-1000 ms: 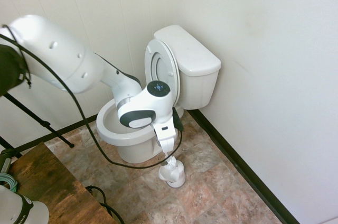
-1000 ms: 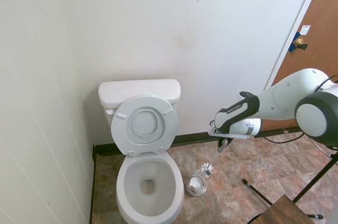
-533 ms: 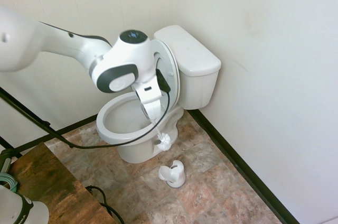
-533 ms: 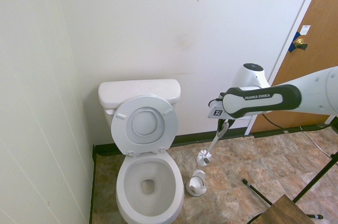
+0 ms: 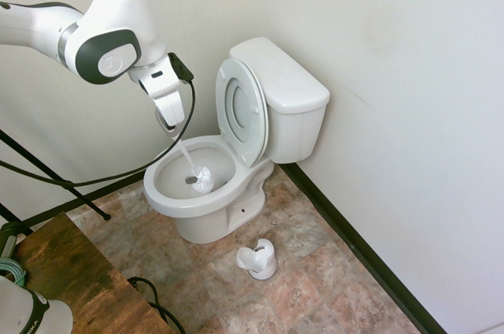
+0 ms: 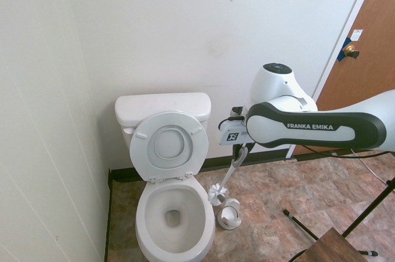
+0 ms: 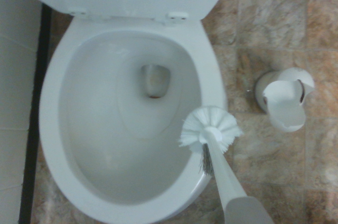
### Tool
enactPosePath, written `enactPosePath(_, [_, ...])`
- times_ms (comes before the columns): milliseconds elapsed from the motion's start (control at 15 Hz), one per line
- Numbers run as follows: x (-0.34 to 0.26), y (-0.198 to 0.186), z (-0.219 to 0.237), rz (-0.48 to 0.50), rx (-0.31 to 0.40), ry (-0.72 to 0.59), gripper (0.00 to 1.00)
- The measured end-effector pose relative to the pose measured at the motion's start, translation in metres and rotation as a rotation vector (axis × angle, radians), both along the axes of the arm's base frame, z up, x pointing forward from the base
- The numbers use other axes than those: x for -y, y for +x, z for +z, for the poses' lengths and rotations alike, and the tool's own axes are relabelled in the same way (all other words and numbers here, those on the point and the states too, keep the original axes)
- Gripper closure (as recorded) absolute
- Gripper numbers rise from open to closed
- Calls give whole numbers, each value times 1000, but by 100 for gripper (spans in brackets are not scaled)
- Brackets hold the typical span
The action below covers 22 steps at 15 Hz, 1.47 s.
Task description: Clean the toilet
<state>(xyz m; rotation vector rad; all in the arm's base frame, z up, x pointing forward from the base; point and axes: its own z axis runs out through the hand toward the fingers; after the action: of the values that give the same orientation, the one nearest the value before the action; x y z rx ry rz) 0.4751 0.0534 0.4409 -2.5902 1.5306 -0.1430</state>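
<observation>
You have the gripper (image 5: 169, 123) clamped shut on the handle of a white toilet brush with a round bristle head (image 5: 202, 179), pointing down at a slant from the white arm, which reaches in from the left of the first exterior view and from the right of the second. The brush hangs slanted, its head lower than the handle; the wrist view (image 7: 209, 129) puts the bristles above the rim of the bowl on the side nearest the holder. The large glossy white ceramic toilet (image 5: 206, 208) stands against the wall in the corner of the room, its oval bowl open, its round seat and lid (image 6: 170, 145) raised upright against the boxy tank (image 5: 288, 82). You can see a dark drain opening (image 7: 156, 80) at the bottom of the bowl. The small white brush holder (image 5: 258, 259) sits on the brown mottled floor tiles (image 5: 315, 279) just beside the toilet's base, empty and apart from the brush.
</observation>
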Motion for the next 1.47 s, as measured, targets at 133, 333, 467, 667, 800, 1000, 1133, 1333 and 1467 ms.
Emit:
enactPosePath(133, [-14,7,-11,24,20,3,100])
enactPosePath(333, [-28,25,-40,49,28,-4,100])
enactPosePath(467, [-38,25,-41,58,30,-2,100])
enactPosePath(667, [-69,32,-54,70,36,12,100])
enactPosePath(800, [-77,49,-67,66,39,15,100])
enactPosePath(1000, [-91,81,-102,49,23,-13,100])
enactPosePath(1133, [-102,104,-128,30,15,-29,100])
enactPosePath(1333, [-123,129,-159,1,8,-43,100])
enactPosePath(1467, [-132,142,-176,-18,5,-54,100])
